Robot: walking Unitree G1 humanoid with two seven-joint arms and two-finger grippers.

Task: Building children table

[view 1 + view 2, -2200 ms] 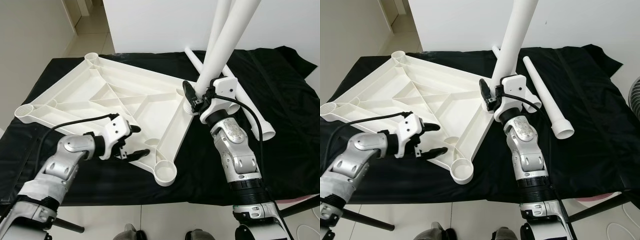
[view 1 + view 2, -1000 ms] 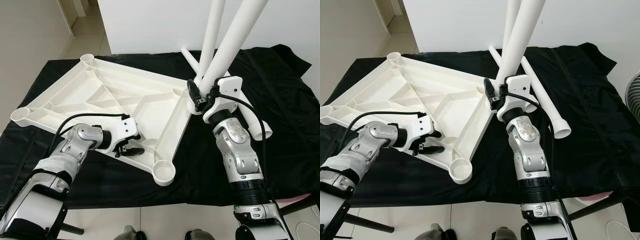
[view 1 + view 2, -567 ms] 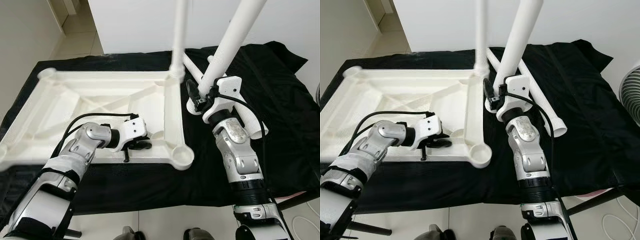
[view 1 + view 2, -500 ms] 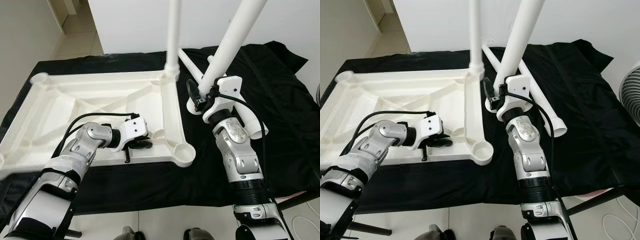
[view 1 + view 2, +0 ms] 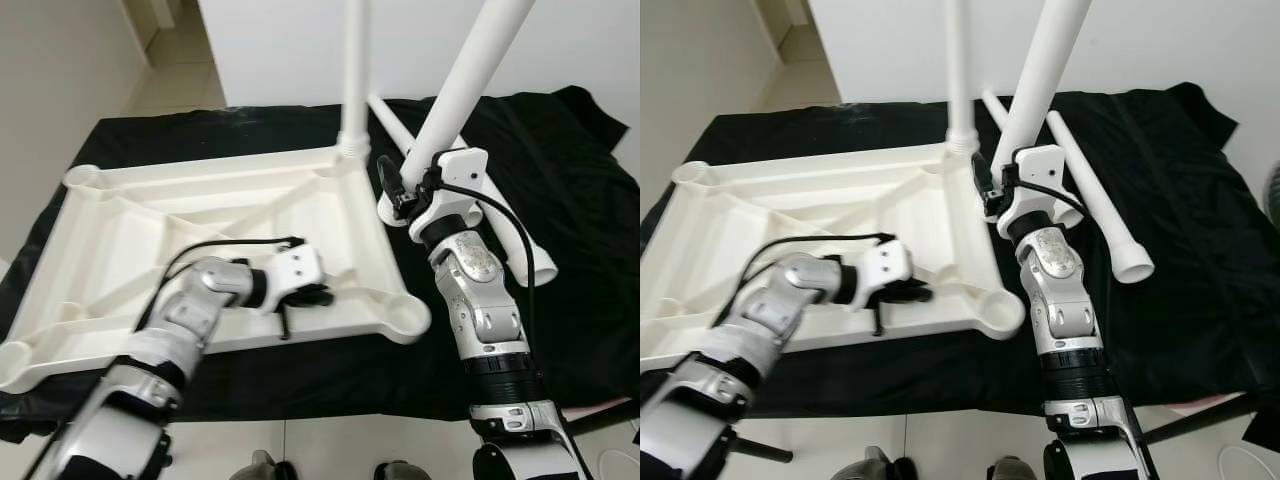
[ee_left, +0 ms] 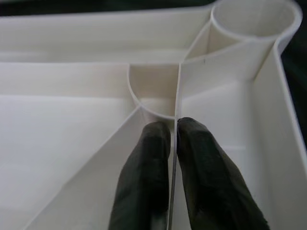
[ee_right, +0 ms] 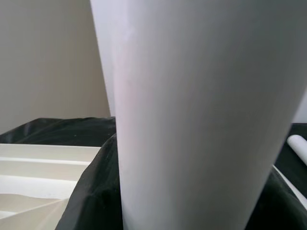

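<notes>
The white plastic tabletop [image 5: 130,230] lies upside down on a black cloth, ribs facing up. One white leg [image 5: 352,70] stands upright in its far right corner socket. My left gripper [image 5: 316,294] is shut on a thin rib [image 6: 178,91] just inside the near right corner socket [image 5: 407,318]; the wrist view shows both fingers [image 6: 148,163] pinching that rib. My right gripper [image 5: 397,190] is shut on a second white leg [image 5: 455,85], held tilted above the cloth just right of the tabletop's far right corner. That leg [image 7: 206,115] looms close in the right wrist view.
A loose white leg [image 5: 1095,205] lies on the black cloth [image 5: 590,200] to the right of my right arm. A white wall stands behind the table. Tiled floor [image 5: 180,60] opens at the far left. The table's front edge runs just below the tabletop.
My left gripper, open 2.2 s ago, has shut on the rib. The tabletop has since turned, its near corner swinging to my right. My right gripper keeps holding the tilted leg.
</notes>
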